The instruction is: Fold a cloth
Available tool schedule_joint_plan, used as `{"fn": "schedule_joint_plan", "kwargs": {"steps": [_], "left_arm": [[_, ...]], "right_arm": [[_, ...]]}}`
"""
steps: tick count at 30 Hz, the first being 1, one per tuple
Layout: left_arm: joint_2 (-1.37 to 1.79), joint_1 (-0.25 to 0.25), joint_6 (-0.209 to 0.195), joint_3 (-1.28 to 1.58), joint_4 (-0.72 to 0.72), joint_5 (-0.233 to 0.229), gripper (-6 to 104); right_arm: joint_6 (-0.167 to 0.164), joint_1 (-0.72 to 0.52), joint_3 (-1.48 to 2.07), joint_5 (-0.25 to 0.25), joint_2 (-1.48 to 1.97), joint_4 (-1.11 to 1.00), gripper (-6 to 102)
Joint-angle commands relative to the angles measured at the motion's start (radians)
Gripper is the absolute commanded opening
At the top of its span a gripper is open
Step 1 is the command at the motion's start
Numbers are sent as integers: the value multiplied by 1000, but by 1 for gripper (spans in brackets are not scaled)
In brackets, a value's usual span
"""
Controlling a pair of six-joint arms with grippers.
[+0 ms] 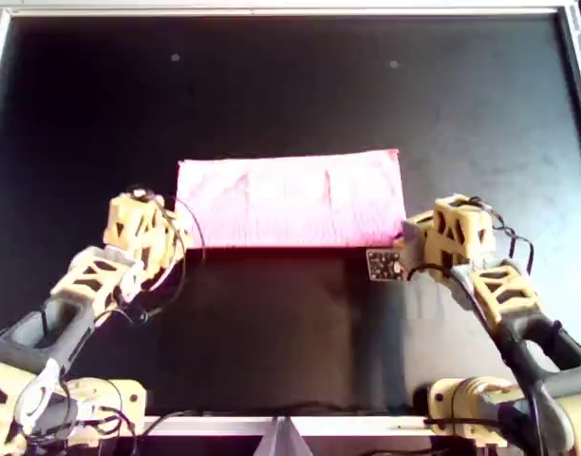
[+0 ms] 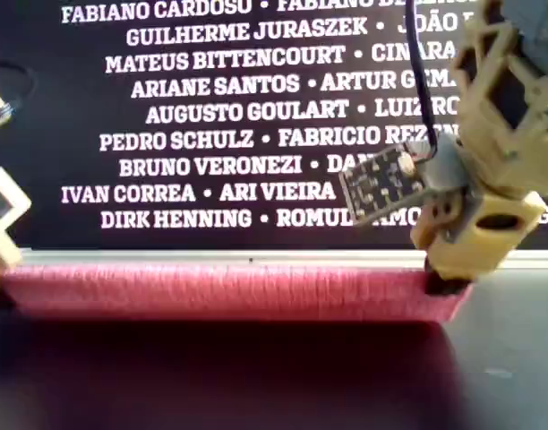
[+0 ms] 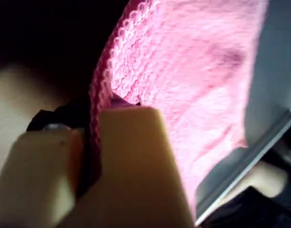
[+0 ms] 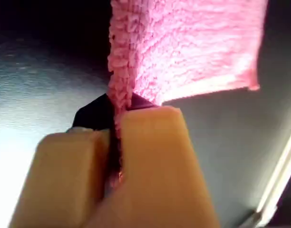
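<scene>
Pink cloth (image 1: 290,199) lies folded | our first gripper (image 3: 91,156) and second gripper (image 4: 116,156) each pinch a corner | soft, limp, light; edges suit grasping.

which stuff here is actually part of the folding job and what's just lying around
Part of the job:
- the cloth, pink, folded into a strip
- my first claw, shut on a cloth edge
- my second claw, shut on a cloth edge

Just there:
- black table
- wall of printed names

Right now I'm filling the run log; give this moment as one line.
cloth: folded, flat | first gripper: shut on cloth edge | second gripper: shut on cloth edge
</scene>
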Motion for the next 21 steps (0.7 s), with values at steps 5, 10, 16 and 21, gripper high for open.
{"fn": "schedule_joint_plan", "kwargs": {"steps": [5,10,16,21], "left_arm": [[58,-84,3,32,-5,-11,-1],[58,-84,-8,55,-5,-11,-1],[58,-71,2,58,-5,-12,0],[58,-69,2,61,-5,-12,6]], "right_arm": [[0,-3,0,9,64,-20,-2],[0,-3,57,8,64,-20,-2],[2,-3,92,8,66,-21,-1],[2,-5,94,8,100,-21,19]]}}
